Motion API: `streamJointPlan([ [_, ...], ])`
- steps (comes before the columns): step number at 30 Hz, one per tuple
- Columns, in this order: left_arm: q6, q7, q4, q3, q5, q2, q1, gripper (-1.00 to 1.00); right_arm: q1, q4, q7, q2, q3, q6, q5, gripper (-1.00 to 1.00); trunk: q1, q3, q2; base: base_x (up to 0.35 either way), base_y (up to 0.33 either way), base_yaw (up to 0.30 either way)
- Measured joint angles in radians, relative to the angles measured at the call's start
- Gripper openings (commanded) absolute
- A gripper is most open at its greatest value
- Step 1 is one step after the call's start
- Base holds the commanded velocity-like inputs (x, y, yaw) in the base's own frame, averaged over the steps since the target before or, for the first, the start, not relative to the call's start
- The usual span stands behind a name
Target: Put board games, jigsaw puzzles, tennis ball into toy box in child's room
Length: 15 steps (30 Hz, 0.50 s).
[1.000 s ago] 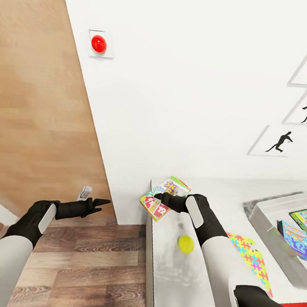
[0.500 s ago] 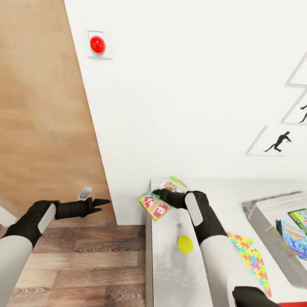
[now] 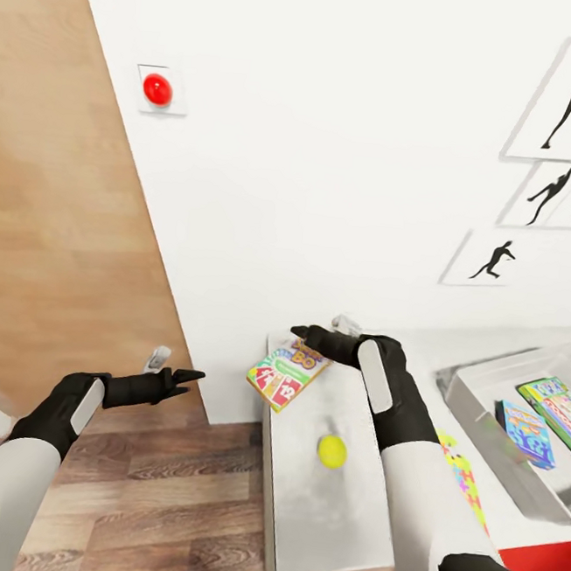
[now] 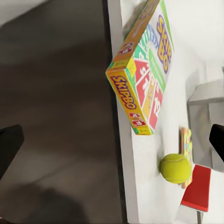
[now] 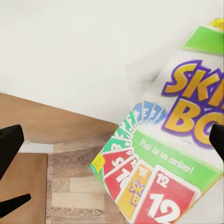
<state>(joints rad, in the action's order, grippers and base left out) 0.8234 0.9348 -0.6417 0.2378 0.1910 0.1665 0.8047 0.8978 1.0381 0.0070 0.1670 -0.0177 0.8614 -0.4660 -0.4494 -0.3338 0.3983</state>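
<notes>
The right arm reaches forward over the end of the pale grey table (image 3: 332, 510), its black right gripper (image 3: 308, 334) stretched out level at the wall-side corner. Its fingers sit just above the far edge of the green-yellow-red flat game box (image 3: 283, 374); whether they pinch it or merely hover there, I cannot tell. In the right wrist view the two fingertips stand well apart with the box cover between them. That cover reads "SKIP-BO" in purple and yellow letters, with a green band saying "First is in order!" and red cards numbered 12; its yellow side reads "SKIPBO". The box overhangs the table's corner, tilted.

The left arm is held out over the wood-plank floor (image 3: 168, 484), well clear of the table, and the black left gripper (image 3: 190, 377) has its fingers spread open, holding nothing.

Behind the right fingers, nearer the robot, the small fuzzy yellow-green ball (image 3: 331, 451) rests on the tabletop. A multicoloured puzzle square (image 3: 462, 489) lies beside the right forearm.

The shallow light-grey rectangular bin (image 3: 482, 420) holds a small blue game box (image 3: 527, 434) and a green-edged game box (image 3: 562, 411).
</notes>
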Motion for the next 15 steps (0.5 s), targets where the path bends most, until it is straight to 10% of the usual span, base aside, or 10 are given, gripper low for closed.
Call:
streamJointPlan([
  [9,0.0,0.001,0.0,0.0,0.0,0.002,0.0,1.0,-0.189,0.375,0.02,-0.002,0.001,0.111,-0.006,1.0,0.0,0.012,0.0,0.0,0.0,-0.15],
  [15,0.0,0.026,0.0,0.002,0.0,0.002,0.0,1.0,-0.349,0.517,0.186,-0.011,0.034,0.11,-0.014,1.0,0.0,0.02,0.0,0.0,0.0,-0.099],
])
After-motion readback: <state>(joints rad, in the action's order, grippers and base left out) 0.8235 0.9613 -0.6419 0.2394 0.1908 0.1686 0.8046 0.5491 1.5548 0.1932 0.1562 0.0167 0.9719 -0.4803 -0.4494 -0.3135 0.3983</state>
